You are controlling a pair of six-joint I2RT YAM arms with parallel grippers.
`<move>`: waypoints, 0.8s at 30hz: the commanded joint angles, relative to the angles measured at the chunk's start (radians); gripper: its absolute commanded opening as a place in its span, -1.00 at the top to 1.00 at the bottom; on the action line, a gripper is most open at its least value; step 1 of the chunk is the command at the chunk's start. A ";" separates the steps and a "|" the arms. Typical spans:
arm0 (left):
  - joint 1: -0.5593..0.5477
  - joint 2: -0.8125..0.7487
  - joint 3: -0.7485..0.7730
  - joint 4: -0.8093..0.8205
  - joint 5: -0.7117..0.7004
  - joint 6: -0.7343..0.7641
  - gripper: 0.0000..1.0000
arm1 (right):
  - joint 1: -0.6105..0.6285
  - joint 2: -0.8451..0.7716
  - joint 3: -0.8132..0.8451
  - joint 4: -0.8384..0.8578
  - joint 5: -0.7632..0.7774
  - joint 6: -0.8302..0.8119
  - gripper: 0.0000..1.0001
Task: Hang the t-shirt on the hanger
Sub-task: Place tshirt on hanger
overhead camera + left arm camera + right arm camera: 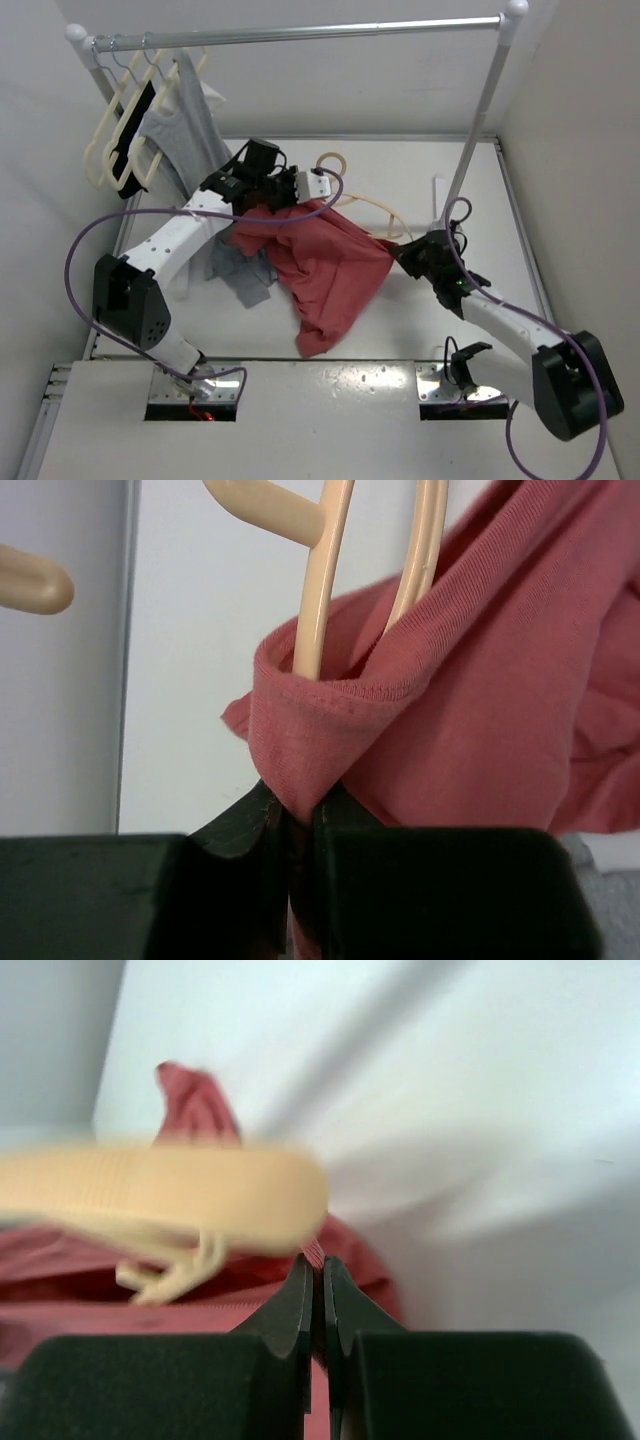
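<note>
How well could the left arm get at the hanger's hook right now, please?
Probably not yet: the left gripper is shut on the t-shirt, though the hanger hook lies uncovered close beside it.

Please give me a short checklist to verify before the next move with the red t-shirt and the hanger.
1. Grip of the left gripper on the t-shirt edge: ok, shut on it.
2. Grip of the right gripper on the t-shirt: ok, shut on cloth.
3. The hanger enters the stitched opening: ok.
4. Both hanger arms covered: not ok, one lies bare in the top view.
5. The grey t-shirt free of the red cloth: cannot tell, they overlap.
</note>
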 commanded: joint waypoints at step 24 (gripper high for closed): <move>0.119 -0.178 -0.110 -0.138 0.102 0.355 1.00 | -0.177 -0.206 -0.024 -0.443 0.277 -0.258 1.00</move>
